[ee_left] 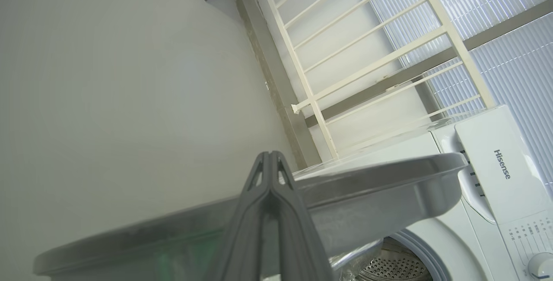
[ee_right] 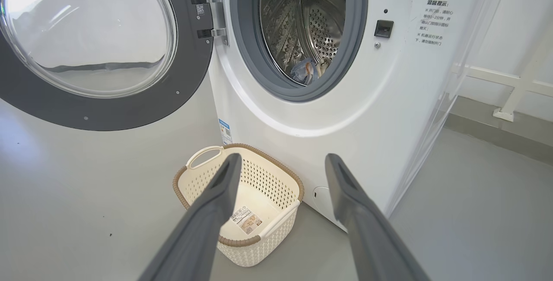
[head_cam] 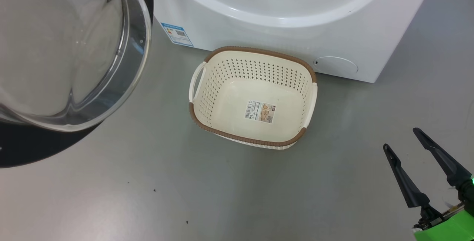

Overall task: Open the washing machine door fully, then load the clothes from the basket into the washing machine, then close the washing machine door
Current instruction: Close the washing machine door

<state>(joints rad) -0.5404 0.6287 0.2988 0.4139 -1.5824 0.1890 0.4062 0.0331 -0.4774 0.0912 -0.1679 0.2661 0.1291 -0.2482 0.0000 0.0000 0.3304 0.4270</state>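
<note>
The left tool point(ee_left: 270, 156) is being held with its fingers pressed together, just in front of the washing machine door point(ee_left: 367, 181) edge; whether the edge is being touched cannot be told. The right tool point(head_cam: 401, 138) is being held with fingers spread apart, gripping nothing, above the floor point(head_cam: 148, 181) near the basket point(head_cam: 259, 51). The basket is being seen on the floor just beside the washing machine point(head_cam: 296, 22) front, its label point(head_cam: 260, 111) being shown uncovered. The door is being held swung wide. Light blue clothes point(ee_right: 304, 69) are being seen at the drum point(ee_right: 319, 26) front edge.
</note>
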